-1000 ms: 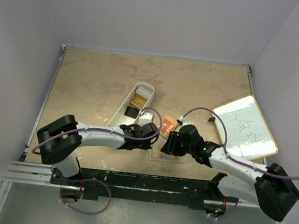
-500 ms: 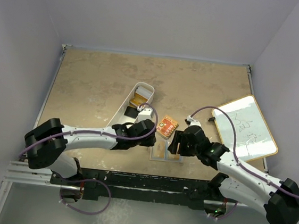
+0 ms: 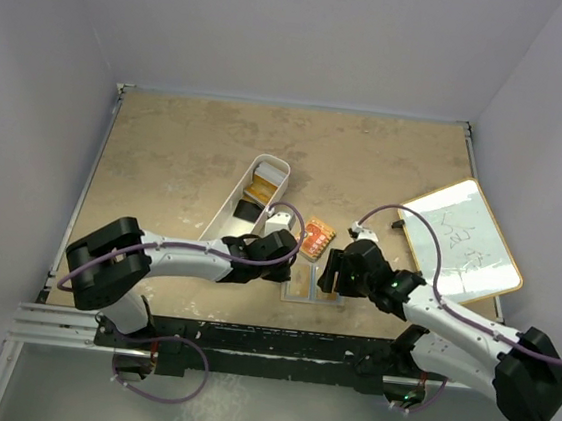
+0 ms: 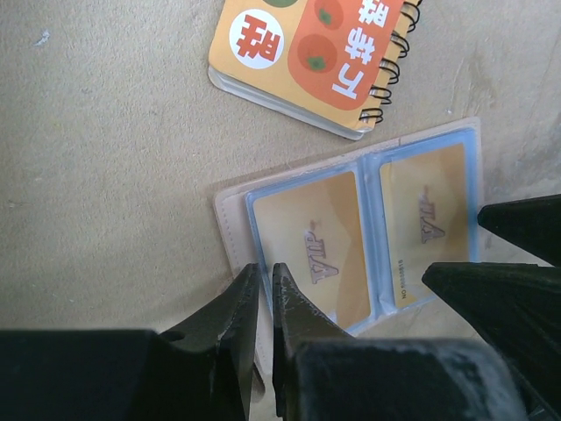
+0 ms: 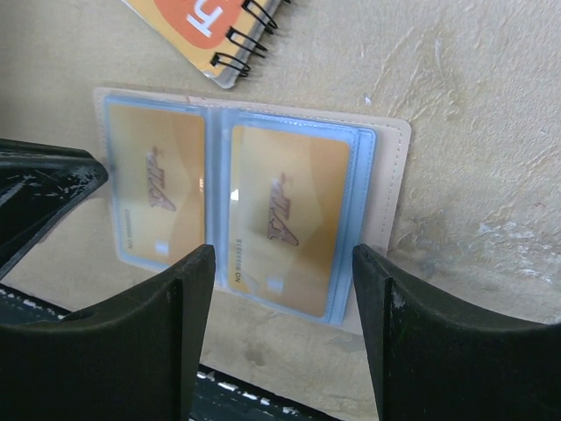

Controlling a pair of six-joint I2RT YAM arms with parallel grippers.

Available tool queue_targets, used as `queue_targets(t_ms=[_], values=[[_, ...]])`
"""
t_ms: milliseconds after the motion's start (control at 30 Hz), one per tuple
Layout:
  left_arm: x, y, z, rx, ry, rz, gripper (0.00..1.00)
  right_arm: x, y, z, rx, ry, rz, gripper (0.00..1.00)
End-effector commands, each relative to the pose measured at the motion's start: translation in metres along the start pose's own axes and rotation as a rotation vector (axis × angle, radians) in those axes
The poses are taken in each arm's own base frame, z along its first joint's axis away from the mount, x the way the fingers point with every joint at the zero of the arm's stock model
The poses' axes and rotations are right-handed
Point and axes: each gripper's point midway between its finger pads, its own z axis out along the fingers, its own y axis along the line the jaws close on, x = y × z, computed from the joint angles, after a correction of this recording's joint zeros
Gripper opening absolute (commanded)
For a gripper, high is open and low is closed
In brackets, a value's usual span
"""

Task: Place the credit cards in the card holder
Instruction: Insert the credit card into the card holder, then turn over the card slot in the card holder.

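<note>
The card holder (image 5: 392,175) lies open flat just beneath our right gripper (image 5: 280,263), long axis running finger to finger. That gripper spreads wide, wider than a second ago. Two gold credit cards (image 5: 289,210) fill its sleeves, lengthwise across that axis. Our left gripper (image 4: 266,274) is nearly closed, tips at the holder's edge.

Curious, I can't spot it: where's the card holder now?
In the top view, the card holder lies open front-centre, between left gripper and right gripper, below the orange notebook.
</note>
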Motion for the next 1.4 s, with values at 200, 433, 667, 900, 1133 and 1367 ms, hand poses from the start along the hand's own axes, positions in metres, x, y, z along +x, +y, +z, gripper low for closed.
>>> queue_targets(t_ms=[200, 433, 667, 900, 1133, 1367], values=[[0.004, 0.003, 0.007, -0.012, -0.001, 0.024, 0.05, 0.005, 0.000, 0.013, -0.012, 0.008, 0.023, 0.66], [0.006, 0.006, 0.008, -0.020, 0.001, 0.023, 0.04, 0.007, 0.011, 0.010, -0.091, -0.002, 0.057, 0.66], [0.007, 0.010, 0.007, -0.030, -0.001, 0.022, 0.03, 0.005, 0.022, 0.008, -0.139, 0.009, 0.072, 0.66], [0.002, 0.008, 0.006, -0.038, -0.010, 0.025, 0.03, -0.004, 0.013, 0.000, -0.060, 0.000, 0.042, 0.66], [-0.005, 0.006, 0.001, -0.045, -0.023, 0.019, 0.04, -0.010, 0.020, -0.004, -0.092, -0.020, 0.038, 0.66], [-0.001, 0.009, 0.005, -0.064, -0.008, 0.031, 0.04, -0.004, 0.024, 0.005, -0.108, 0.013, 0.044, 0.65]])
